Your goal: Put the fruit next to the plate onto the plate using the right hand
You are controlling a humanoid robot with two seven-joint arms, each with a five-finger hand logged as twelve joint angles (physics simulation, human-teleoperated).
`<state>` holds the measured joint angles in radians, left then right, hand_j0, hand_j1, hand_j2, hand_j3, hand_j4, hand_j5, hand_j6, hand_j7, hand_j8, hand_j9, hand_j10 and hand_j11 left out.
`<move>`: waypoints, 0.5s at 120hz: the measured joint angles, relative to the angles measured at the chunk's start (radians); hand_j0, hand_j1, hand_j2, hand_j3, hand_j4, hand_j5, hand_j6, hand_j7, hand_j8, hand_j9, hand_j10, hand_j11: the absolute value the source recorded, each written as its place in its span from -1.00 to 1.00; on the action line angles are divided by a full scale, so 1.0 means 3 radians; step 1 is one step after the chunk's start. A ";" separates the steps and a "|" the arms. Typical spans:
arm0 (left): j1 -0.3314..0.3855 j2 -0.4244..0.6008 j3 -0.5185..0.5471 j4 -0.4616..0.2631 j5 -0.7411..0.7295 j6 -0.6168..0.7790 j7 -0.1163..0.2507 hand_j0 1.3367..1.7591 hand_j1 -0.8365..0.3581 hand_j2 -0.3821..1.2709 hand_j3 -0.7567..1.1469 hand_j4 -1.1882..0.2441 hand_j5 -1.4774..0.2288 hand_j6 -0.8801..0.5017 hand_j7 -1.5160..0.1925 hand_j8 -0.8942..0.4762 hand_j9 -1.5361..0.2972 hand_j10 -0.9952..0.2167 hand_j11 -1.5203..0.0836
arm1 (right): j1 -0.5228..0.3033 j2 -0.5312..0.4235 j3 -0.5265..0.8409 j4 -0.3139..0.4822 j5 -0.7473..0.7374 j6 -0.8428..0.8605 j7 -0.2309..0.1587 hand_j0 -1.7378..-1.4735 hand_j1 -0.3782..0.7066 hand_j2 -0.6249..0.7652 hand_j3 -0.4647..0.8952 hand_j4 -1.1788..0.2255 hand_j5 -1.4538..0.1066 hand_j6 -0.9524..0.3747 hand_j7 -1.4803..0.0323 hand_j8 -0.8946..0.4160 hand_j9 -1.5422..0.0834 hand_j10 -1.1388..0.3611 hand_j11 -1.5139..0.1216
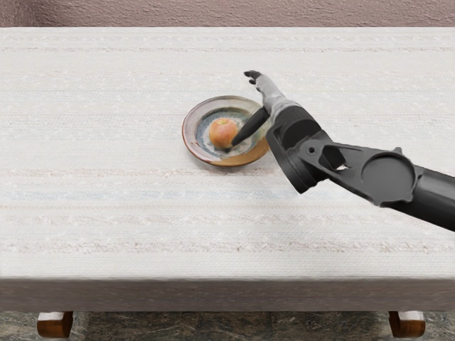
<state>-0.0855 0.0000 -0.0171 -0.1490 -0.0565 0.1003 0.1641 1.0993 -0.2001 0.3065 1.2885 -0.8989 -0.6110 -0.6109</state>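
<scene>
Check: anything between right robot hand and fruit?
Nothing in the head view: one finger of the right robot hand reaches the fruit, over the plate.

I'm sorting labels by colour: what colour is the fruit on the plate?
The fruit is orange with a yellowish patch; the head view shows it.

light: bright, even, diffuse | table: pale, washed-out top, front edge at bottom darker | focus: sharp across frame
</scene>
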 joint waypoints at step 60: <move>0.0092 0.0000 0.0001 0.0001 -0.0001 -0.0002 0.0000 0.52 0.97 -0.54 -0.20 0.65 0.72 0.26 0.77 0.30 0.67 0.63 0.89 | -0.0226 -0.1788 0.0747 0.0575 0.1405 0.2813 0.0000 -0.40 -0.93 -0.10 -0.32 0.66 0.85 0.42 0.94 0.35 0.88 0.51 0.84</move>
<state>-0.0579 0.0000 -0.0168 -0.1486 -0.0567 0.0997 0.1641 1.0316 -0.7365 0.5306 1.4609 -0.4775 0.2329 -0.6109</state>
